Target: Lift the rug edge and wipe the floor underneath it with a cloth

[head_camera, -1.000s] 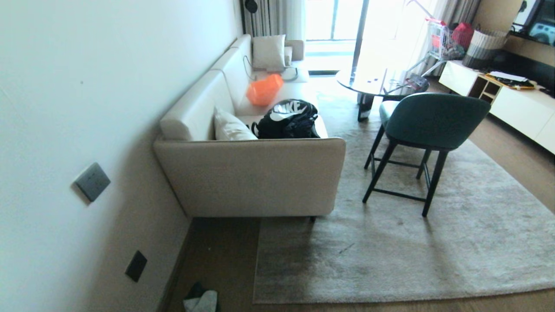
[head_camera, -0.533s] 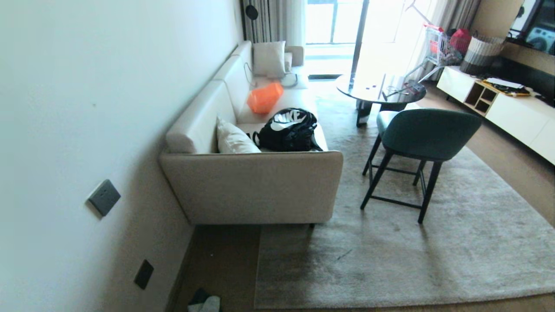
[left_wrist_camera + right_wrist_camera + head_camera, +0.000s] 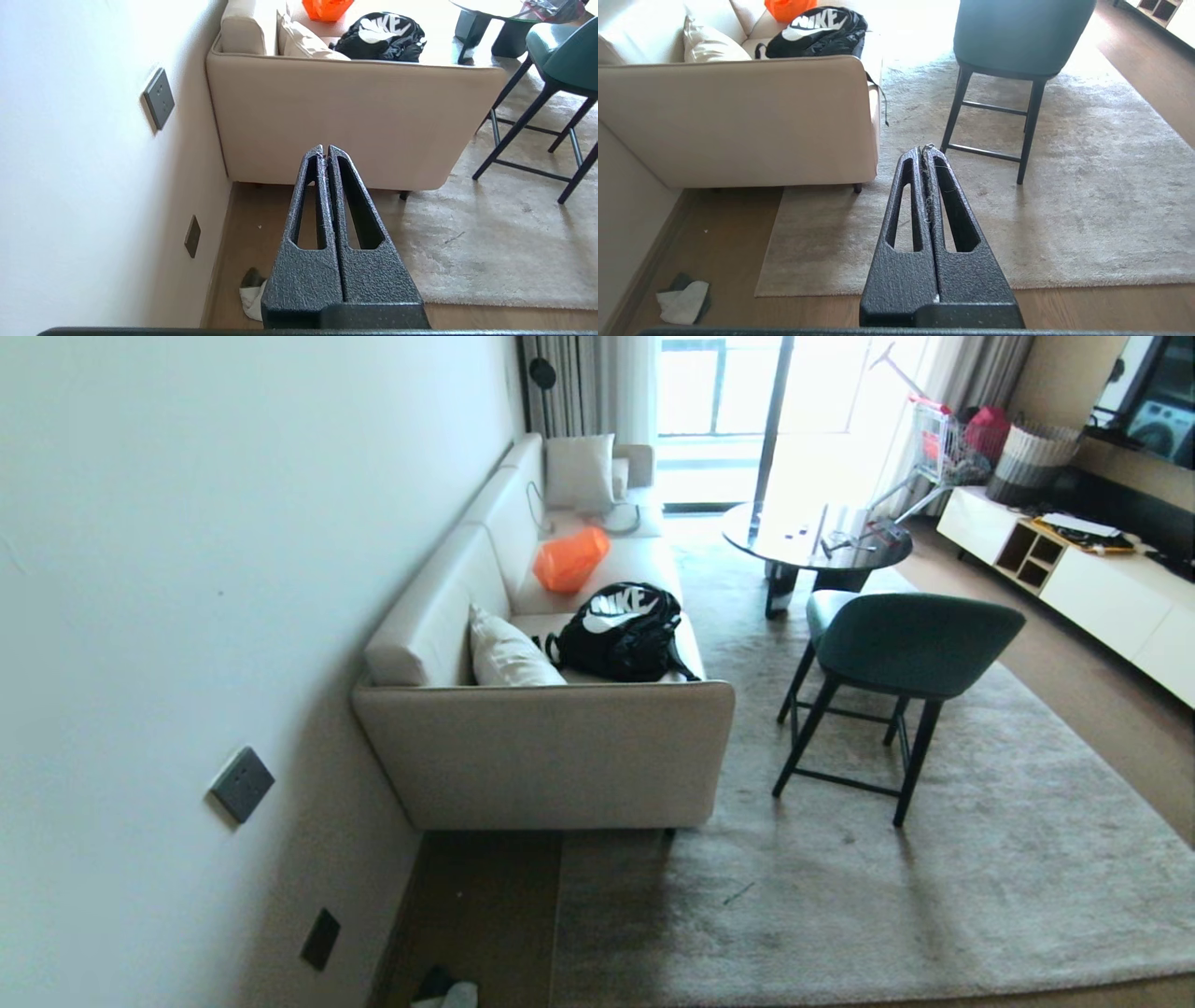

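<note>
The pale plush rug lies flat, its rug edge [image 3: 556, 915] running beside the sofa's end; the square corner [image 3: 757, 294] shows in the right wrist view. Brown plank floor [image 3: 481, 905] lies bare between rug and wall. The cloth [image 3: 446, 995], white with a dark part, sits crumpled on that floor by the wall, also seen as the cloth [image 3: 251, 293] and the cloth [image 3: 683, 301]. My left gripper [image 3: 325, 148] is shut and empty, high above the floor strip. My right gripper [image 3: 927, 148] is shut over the rug, with only lint threads at its tips. Neither arm shows in the head view.
A beige sofa [image 3: 541, 756] stands against the left wall, carrying a black backpack [image 3: 621, 630]. A green chair [image 3: 901, 644] and a round dark table [image 3: 812, 537] stand on the rug. The wall has a low socket [image 3: 319, 939]. A white low cabinet [image 3: 1102, 588] lines the right side.
The whole head view has slid downward, so the camera has moved; the cloth now sits at the picture's bottom edge. Nothing in the room has moved.
</note>
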{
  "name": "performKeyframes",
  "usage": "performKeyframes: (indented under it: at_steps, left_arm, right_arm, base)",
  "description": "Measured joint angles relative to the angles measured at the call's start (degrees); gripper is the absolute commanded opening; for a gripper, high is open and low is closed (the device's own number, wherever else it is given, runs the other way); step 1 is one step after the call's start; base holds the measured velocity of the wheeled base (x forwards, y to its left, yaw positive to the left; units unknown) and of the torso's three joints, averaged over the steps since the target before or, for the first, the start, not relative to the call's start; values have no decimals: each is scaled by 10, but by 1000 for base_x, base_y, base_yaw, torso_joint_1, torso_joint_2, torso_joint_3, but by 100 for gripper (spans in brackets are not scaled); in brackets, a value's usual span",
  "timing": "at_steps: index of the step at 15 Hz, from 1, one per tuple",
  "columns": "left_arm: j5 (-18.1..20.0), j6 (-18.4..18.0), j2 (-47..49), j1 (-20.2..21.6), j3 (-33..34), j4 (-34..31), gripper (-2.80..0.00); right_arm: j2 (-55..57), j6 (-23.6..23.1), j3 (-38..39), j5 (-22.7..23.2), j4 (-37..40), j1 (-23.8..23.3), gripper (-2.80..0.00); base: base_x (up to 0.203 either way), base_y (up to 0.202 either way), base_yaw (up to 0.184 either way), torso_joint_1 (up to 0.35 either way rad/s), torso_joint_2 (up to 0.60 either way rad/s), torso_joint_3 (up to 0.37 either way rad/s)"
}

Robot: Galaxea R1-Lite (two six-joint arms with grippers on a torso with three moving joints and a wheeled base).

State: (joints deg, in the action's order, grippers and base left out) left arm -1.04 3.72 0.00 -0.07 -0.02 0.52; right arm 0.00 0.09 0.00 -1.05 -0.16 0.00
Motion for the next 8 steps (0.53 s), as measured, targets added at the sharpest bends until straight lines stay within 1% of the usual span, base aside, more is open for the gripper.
performKeyframes:
  at_steps: [4, 8]
  left_arm:
    - [0, 0, 0, 0, 0, 0, -280]
    - [0, 0, 0, 0, 0, 0, -280]
  right_arm:
    - [0, 0, 0, 0, 0, 0, -280]
    - [0, 4, 0, -1, 0, 0, -280]
  base:
    - [0, 0, 0, 145, -343, -196]
    - [0, 0, 0, 10, -25, -12]
